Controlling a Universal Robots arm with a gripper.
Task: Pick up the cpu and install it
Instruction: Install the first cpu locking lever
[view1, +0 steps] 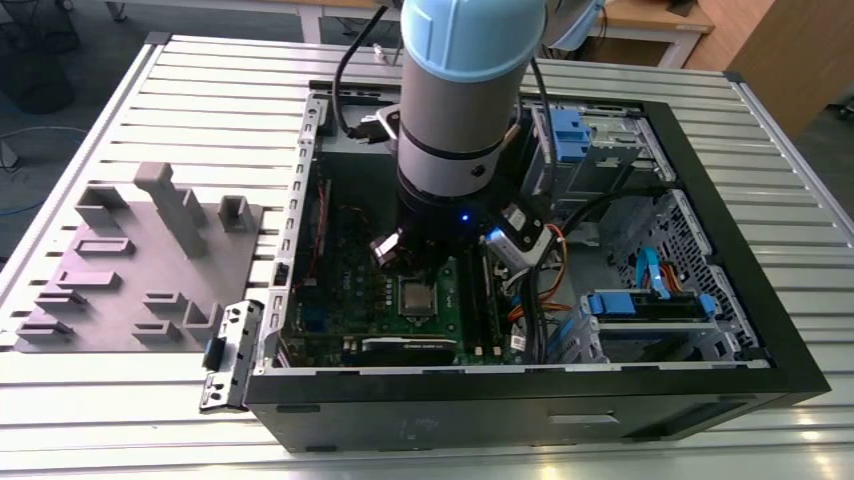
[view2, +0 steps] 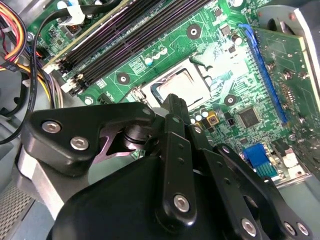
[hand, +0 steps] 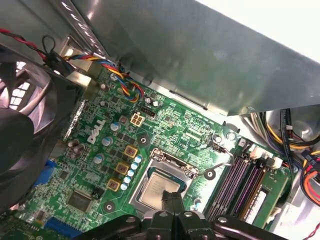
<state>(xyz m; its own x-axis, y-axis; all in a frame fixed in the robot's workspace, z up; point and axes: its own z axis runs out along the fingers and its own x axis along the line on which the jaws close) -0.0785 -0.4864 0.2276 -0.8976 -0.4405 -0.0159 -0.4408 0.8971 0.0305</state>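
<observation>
You have one cpu (hand: 159, 191), one motherboard (hand: 165, 125), one case (view1: 694, 170), one grey tray (view1: 134, 290) and one arm (view1: 461, 130).

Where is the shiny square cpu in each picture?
Exterior view: the cpu sits in its socket on the green board, just below the arm, inside the open case.
Second wrist view: the cpu lies just beyond the tool tip.
First wrist view: the cpu lies in the socket, partly behind the tool tip.
Shared landmark: the long dark memory slots run beside the socket.
</observation>
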